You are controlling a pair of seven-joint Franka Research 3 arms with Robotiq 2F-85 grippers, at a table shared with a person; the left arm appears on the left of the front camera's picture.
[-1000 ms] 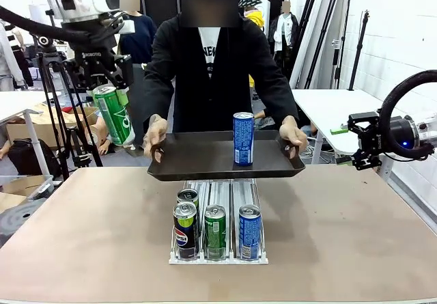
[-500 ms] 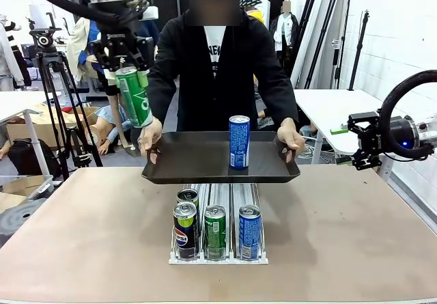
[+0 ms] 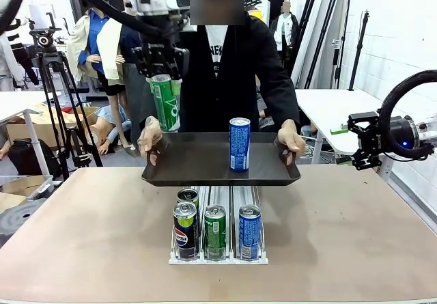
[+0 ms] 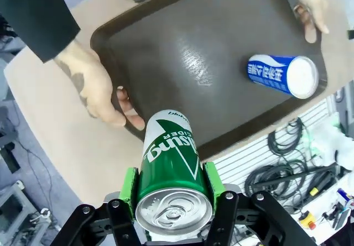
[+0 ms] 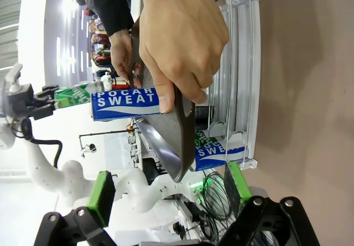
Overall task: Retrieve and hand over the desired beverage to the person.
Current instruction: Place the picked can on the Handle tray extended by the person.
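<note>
Left wrist view has the left gripper (image 4: 172, 193) clamped tight on a green "Chilsung Cider" can (image 4: 170, 179) between its fingers, just above the person's tray (image 4: 182, 63) where a blue "Pocari Sweat" can (image 4: 282, 76) stands, while the right gripper (image 5: 166, 196) gapes wide, holding nothing.

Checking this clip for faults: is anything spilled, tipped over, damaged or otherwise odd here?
Nothing stands out. The left gripper holds a green can above the left end of the tray the person holds level; a blue can stands upright on it. The cans in the rack stand upright.
</note>
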